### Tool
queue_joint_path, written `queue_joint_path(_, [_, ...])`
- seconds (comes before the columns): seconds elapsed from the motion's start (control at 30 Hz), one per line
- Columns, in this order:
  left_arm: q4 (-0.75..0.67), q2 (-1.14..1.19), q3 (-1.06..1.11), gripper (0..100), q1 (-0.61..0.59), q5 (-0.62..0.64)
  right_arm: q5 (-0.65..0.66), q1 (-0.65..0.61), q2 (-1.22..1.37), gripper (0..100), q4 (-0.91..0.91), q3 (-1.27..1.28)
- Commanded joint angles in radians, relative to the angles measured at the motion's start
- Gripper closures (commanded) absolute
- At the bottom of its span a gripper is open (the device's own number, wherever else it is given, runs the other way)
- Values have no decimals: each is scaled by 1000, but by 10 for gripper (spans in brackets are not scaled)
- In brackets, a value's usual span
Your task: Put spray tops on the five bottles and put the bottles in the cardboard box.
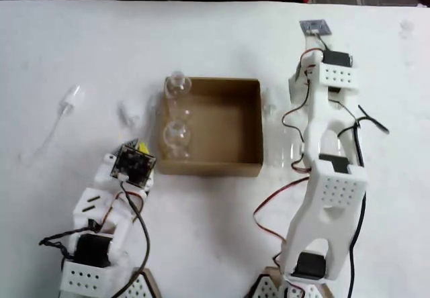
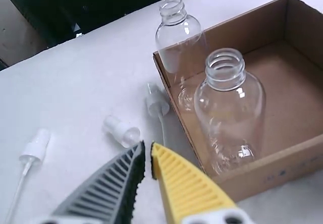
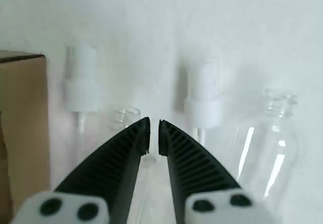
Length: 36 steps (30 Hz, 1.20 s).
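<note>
The cardboard box (image 1: 235, 164) (image 2: 267, 171) sits mid-table. Two clear bottles stand uncapped inside along its left wall, one nearer (image 1: 176, 138) (image 2: 229, 115), one farther (image 1: 177, 86) (image 2: 177, 32). Three white spray tops (image 2: 157, 102) (image 2: 121, 131) (image 2: 33, 149) lie on the table left of the box. My left gripper (image 2: 148, 157) is shut and empty just short of them, by the box's front left corner (image 1: 132, 143). My right gripper (image 3: 154, 132) is shut and empty over clear bottles (image 3: 275, 138) (image 3: 124, 116) and two spray tops (image 3: 81, 82) (image 3: 204, 95) right of the box.
The right arm (image 1: 329, 190) stretches along the box's right side and covers the bottles (image 1: 285, 149) lying there. One spray top (image 1: 67, 101) lies far left on the white table. The box's brown side wall (image 3: 20, 133) stands close to the right gripper.
</note>
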Motion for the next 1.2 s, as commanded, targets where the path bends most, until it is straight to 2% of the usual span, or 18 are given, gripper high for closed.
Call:
queue_joint_path(0.0, [3, -8, -3, 972, 7, -12, 6, -24, -94, 977, -36, -37])
queue_joint_path(0.1, [3, -8, -3, 972, 7, -12, 9, -51, -93, 961, -56, -37])
queue_joint_path(0.27, [3, -8, -3, 972, 7, -12, 9, -90, -53, 856, -54, -37])
queue_joint_path(0.43, [3, -8, -3, 972, 7, -12, 12, -85, 24, 858, -42, -91])
queue_joint_path(1.03, [3, -8, -3, 972, 7, -12, 14, -76, 355, 862, 275, -531])
queue_joint_path(1.17, [3, -8, -3, 972, 7, -12, 15, -77, 381, 952, 335, -629])
